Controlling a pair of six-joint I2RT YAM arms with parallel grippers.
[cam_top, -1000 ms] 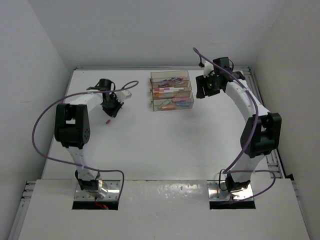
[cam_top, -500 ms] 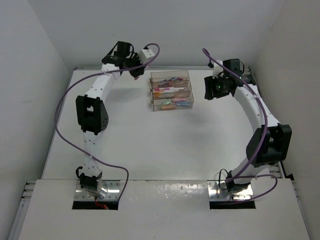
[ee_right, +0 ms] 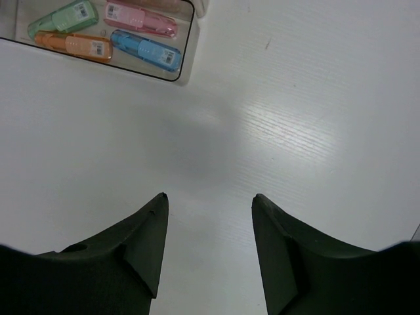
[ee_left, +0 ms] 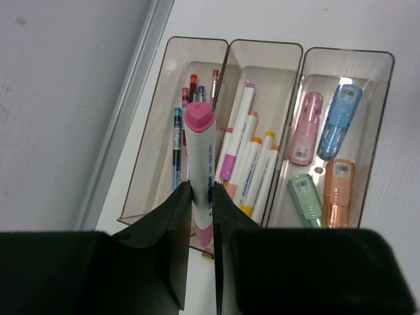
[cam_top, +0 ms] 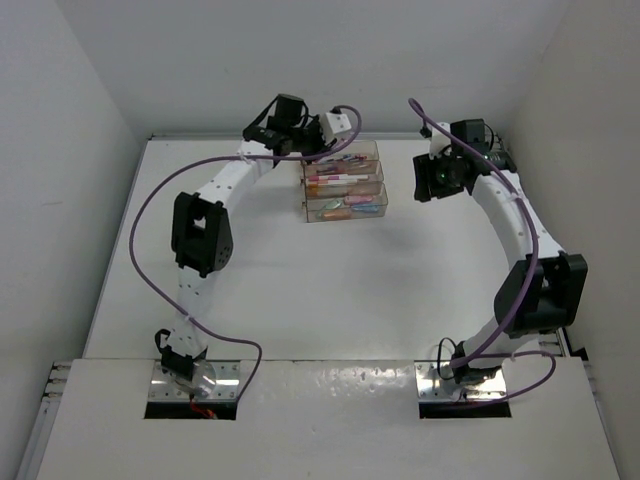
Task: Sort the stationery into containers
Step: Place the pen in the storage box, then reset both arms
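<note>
Pink-capped marker is clamped in the left gripper, pointing lengthwise along the trays, hovering roughly over the wall between the pen tray and the marker tray, though height's hard to judge. Right gripper hangs open and empty, farther off.

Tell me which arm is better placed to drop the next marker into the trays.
Left. The left gripper is shut on a pink-capped marker over the clear trays. The right gripper is open and empty, above the table beside them.
</note>
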